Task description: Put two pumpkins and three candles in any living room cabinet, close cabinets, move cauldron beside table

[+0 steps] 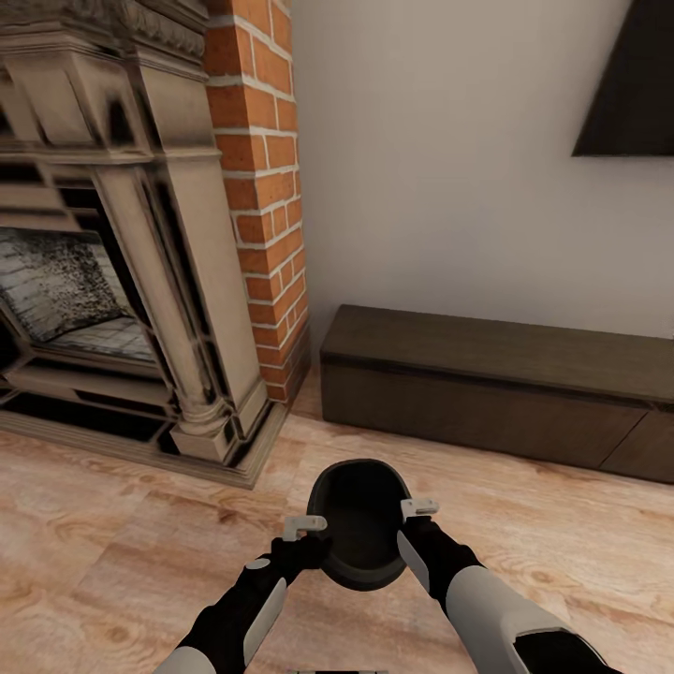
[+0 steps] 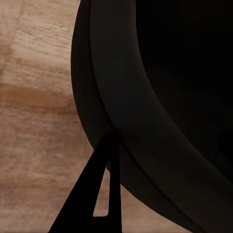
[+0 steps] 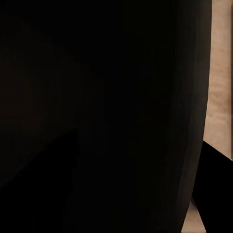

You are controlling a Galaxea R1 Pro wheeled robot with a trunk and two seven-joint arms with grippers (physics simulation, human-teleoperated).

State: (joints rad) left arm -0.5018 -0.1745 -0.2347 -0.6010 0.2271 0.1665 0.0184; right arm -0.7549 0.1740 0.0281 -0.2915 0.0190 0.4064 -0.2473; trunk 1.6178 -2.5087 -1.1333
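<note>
The black cauldron (image 1: pixel 360 524) hangs just above the wooden floor in front of me, mouth up, held between both arms. My left gripper (image 1: pixel 314 543) is shut on its left rim, and one dark finger (image 2: pixel 87 194) lies against the outer wall of the cauldron (image 2: pixel 170 97). On the opposite rim my right gripper (image 1: pixel 409 529) is shut, with the cauldron (image 3: pixel 97 97) very close to that camera. The long dark-brown cabinet (image 1: pixel 496 393) stands against the wall beyond, all its fronts shut. The pumpkins, candles and table are out of view.
An ornate beige fireplace (image 1: pixel 122 281) with a brick column (image 1: pixel 262 187) stands at the left, its stone base jutting onto the floor. A dark panel (image 1: pixel 627 84) hangs on the wall at the upper right. Wooden floor (image 1: pixel 562 543) lies between me and the cabinet.
</note>
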